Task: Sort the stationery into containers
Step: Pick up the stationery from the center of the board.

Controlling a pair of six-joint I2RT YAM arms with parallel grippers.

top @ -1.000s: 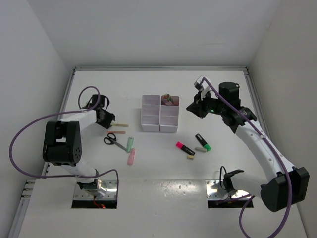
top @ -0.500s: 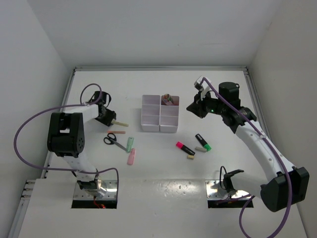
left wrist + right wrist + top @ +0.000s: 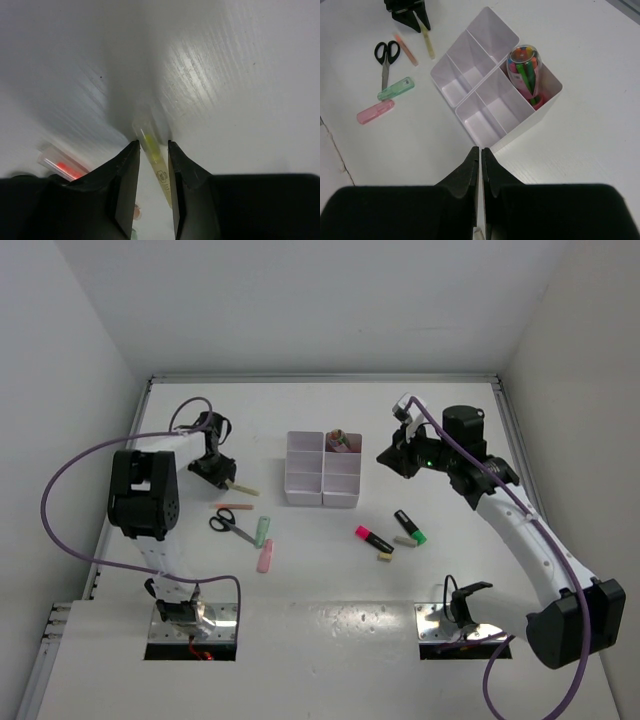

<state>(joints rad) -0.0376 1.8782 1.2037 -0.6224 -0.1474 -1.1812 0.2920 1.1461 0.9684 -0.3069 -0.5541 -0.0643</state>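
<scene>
Stationery left of tray: thin yellow pencil [image 3: 241, 489] lies farthest back. An orange pencil [image 3: 232, 507] is nearer. Then come black-handled scissors [image 3: 228, 523], their blade tips close to a pastel green stick [image 3: 262, 530]. A pastel pink stick [image 3: 265, 557] lies nearest the arm bases. All lie flat on the counter.

Stationery right of tray: a pink highlighter [image 3: 374, 538] and a black highlighter [image 3: 409, 526] with a green end lie near each other. A beige eraser [image 3: 383, 556] sits just beside the pink highlighter's near end. A second beige eraser [image 3: 403, 540] sits just beside the black highlighter.

Tray: a white organizer tray [image 3: 322, 498] stands mid-counter between the two groups. It has six square compartments, two columns of three.

Tray contents: a clear tube [image 3: 524, 70] of coloured sticks leans tilted in the far right compartment.

Left end effector [image 3: 152, 144]: low over the counter at the yellow pencil's far end. Its fingers [image 3: 127, 175] stand a narrow gap apart with the pencil between them. Whether they press on it cannot be told.

Right end effector [image 3: 480, 150]: raised to the right of the tray and pointing toward it. Its fingers [image 3: 467, 175] are pressed together on nothing.

Counter [image 3: 320, 620]: white, walled in white on three sides.
</scene>
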